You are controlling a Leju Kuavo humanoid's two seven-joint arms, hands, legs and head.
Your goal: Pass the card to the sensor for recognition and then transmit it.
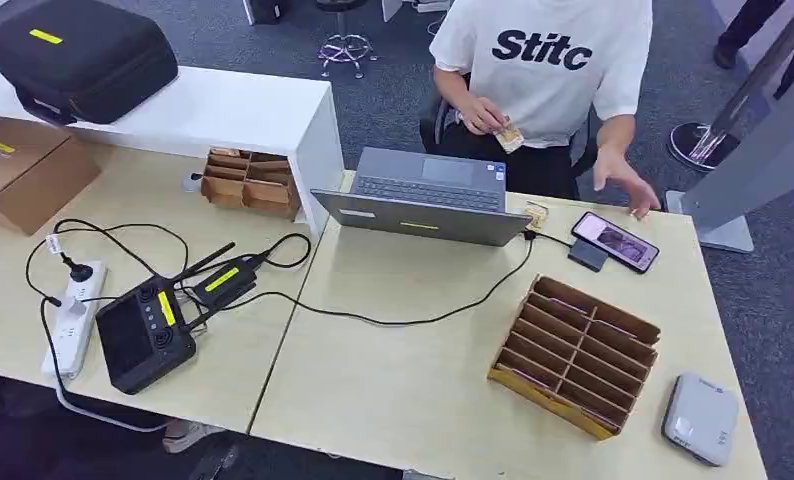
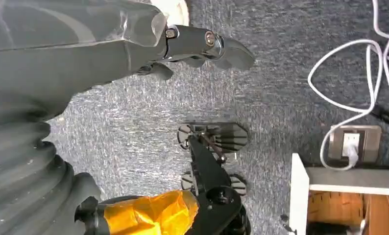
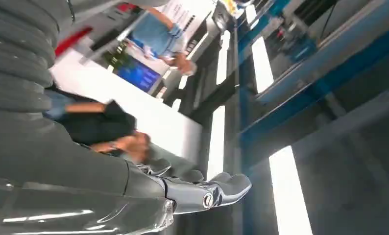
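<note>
**Card with the person, both robot hands empty and away from the table**

Head view: taking the laptop (image 1: 428,195) as the landmark, a person in a white shirt sits just behind it, pinching what looks like the card (image 1: 511,136) in one hand (image 1: 483,117); it is small and blurred, so I cannot be sure it is the card. The person's other hand (image 1: 623,180) reaches toward the phone (image 1: 616,241), which lies to the right of the laptop. A wooden slotted rack (image 1: 576,354) sits in front of and to the right of the laptop, and a grey flat device (image 1: 700,419), probably the sensor, lies to the right of the rack at the table's near right corner. A cable (image 1: 413,318) runs across the table (image 1: 373,400) in front of the laptop.

Left wrist view: the left hand (image 2: 197,46) hangs over grey carpet, fingers loosely apart and holding nothing.

Right wrist view: the right hand (image 3: 197,188) is raised toward the ceiling and a background screen, fingers loosely extended side by side, nothing in them.

Risks, as I judge them: the handover is the weak point. A thin card passed from a person's fingers may slip if the robot's fingers close late or off-centre. Reaching in from the right, the arm could knock the rack or nudge the sensor off the table edge, which it lies near. The cable could snag a low sweep.
</note>
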